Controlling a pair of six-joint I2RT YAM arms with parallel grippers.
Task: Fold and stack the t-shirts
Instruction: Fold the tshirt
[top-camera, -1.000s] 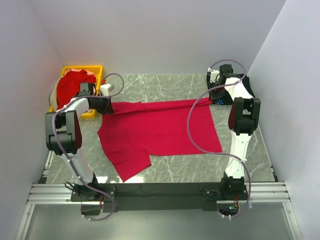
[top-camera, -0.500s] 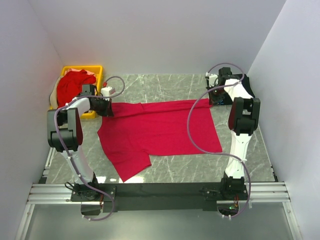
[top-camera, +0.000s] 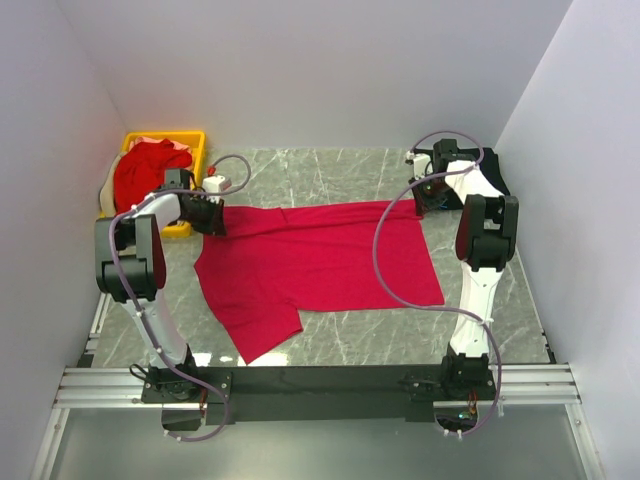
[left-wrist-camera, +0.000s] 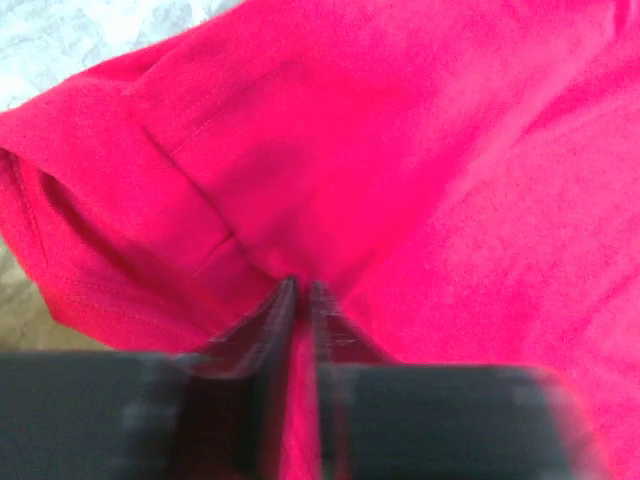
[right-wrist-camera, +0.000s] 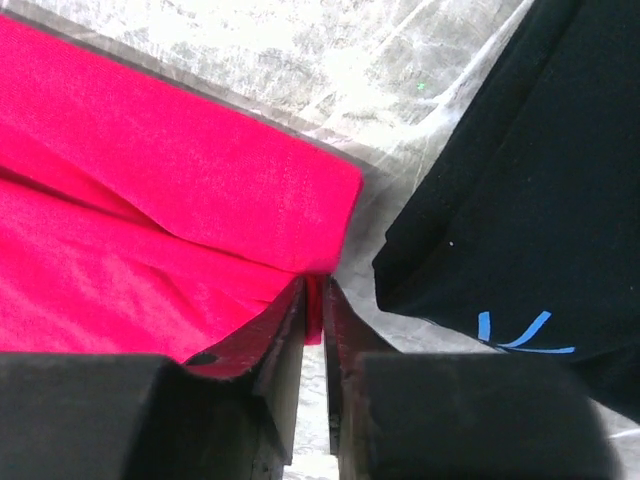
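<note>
A bright red t-shirt (top-camera: 320, 260) lies spread across the middle of the table, its far edge partly folded over. My left gripper (top-camera: 212, 218) is shut on its far left edge near the sleeve; in the left wrist view the jaws pinch red cloth (left-wrist-camera: 400, 180). My right gripper (top-camera: 420, 203) is shut on the far right corner of the shirt (right-wrist-camera: 180, 210). A folded black t-shirt (right-wrist-camera: 530, 190) with a blue mark lies just right of that corner; the right arm hides most of it in the top view. Another red t-shirt (top-camera: 140, 172) sits heaped in the basket.
A yellow plastic basket (top-camera: 195, 140) stands at the far left corner, close behind my left gripper. Grey walls close in on three sides. The marble table (top-camera: 330, 170) shows bare behind and in front of the spread shirt.
Both grippers have moved slightly down and toward the near side. The shirt's far edge has been lowered a little.
</note>
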